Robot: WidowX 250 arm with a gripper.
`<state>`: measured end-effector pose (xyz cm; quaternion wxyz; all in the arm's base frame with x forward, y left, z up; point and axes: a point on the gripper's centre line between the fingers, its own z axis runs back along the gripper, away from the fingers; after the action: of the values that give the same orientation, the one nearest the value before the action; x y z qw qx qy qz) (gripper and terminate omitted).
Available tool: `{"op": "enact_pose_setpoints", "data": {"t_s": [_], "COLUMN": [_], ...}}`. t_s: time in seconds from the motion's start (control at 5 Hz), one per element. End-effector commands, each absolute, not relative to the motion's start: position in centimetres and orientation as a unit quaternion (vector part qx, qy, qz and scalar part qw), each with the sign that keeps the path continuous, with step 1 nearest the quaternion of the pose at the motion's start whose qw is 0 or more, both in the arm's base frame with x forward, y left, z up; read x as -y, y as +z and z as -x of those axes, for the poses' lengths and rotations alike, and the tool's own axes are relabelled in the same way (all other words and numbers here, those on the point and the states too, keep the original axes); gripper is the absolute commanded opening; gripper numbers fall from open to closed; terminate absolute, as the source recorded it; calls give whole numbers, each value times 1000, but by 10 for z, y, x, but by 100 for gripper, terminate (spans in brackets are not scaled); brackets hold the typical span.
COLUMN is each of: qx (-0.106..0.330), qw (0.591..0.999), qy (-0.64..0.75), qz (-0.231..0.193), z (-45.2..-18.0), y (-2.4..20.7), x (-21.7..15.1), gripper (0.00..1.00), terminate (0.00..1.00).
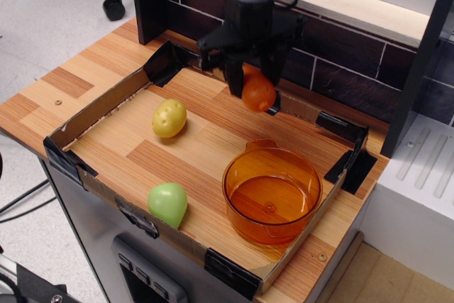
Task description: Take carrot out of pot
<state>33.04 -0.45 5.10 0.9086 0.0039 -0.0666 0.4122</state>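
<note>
The carrot (pixel 258 93) is held clamped in the gripper (pixel 252 89) well above the table (pixel 213 143), clear of the empty pot (pixel 272 193); what seems called for next is lowering and release beside it.
</note>
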Motion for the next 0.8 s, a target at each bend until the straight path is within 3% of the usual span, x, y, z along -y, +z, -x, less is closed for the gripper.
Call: {"op": "enact_pose_setpoints", "data": {"t_s": [0.0, 0.2, 0.4, 0.6], "qx": [73, 67, 59, 36], "qw": [913, 917, 919, 920], "qy": [401, 392, 388, 389], "qz": [-26, -30, -37, -36], "z": [-343, -339, -336, -334], "y": [35, 31, 28, 29], "x": [-6, -3, -2, -2], "gripper": [0, 0, 100, 100], "terminate": [0, 0, 0, 0]}}
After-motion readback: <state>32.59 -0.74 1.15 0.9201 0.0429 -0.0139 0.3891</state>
